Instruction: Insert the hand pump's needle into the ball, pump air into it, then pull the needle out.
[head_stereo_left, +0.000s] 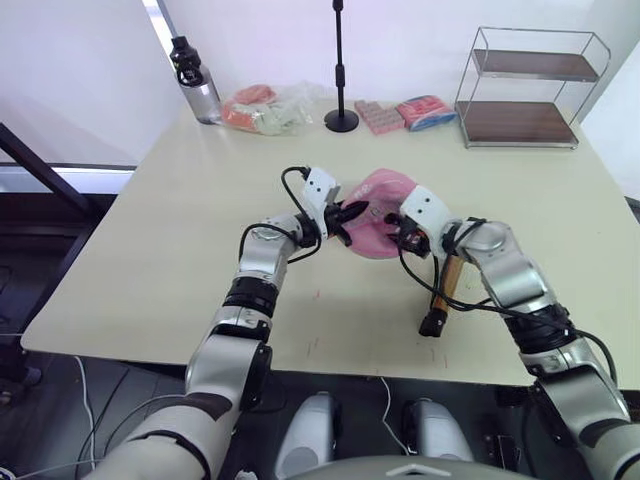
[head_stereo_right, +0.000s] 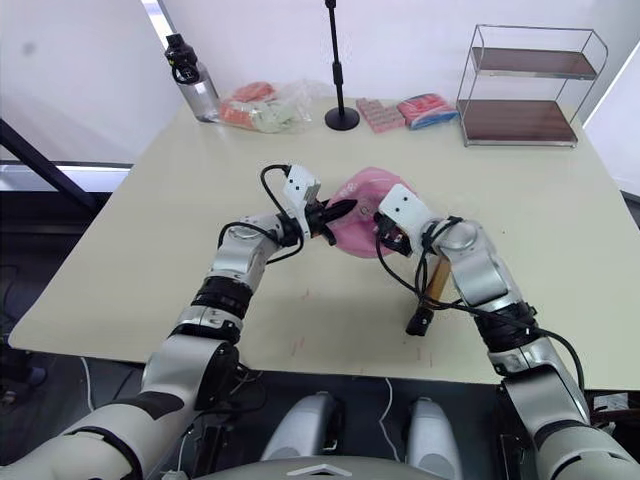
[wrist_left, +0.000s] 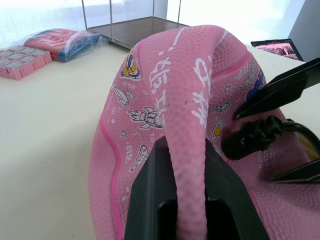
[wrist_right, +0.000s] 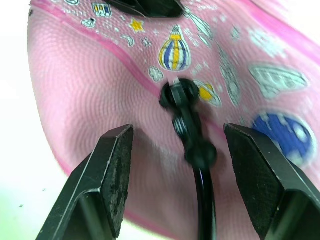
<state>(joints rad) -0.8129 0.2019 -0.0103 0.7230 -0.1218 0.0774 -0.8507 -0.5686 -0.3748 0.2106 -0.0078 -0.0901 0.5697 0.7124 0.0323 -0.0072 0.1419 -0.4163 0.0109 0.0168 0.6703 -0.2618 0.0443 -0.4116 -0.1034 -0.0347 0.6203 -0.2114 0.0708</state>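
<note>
The pink ball (head_stereo_left: 378, 205), flattened and printed with cartoons, lies mid-table. My left gripper (wrist_left: 185, 150) is shut on a raised fold of it, reaching in from the ball's left side (head_stereo_left: 350, 213). The needle's black fitting (wrist_right: 184, 112) sits against the ball's surface, its pin hidden and its thin hose (wrist_right: 205, 210) trailing back. My right gripper (wrist_right: 177, 140) is open on the ball's right, a finger on either side of the fitting without touching it. The hand pump (head_stereo_left: 445, 285), gold barrel with black ends, lies on the table under my right forearm.
Along the far edge stand a water bottle (head_stereo_left: 195, 80), a plastic bag of items (head_stereo_left: 265, 108), a black stand (head_stereo_left: 341, 118), pink boxes (head_stereo_left: 378, 116), a red-and-blue pack (head_stereo_left: 428, 111) and a wire shelf (head_stereo_left: 525, 85). Bare tabletop (head_stereo_left: 180, 220) surrounds the ball.
</note>
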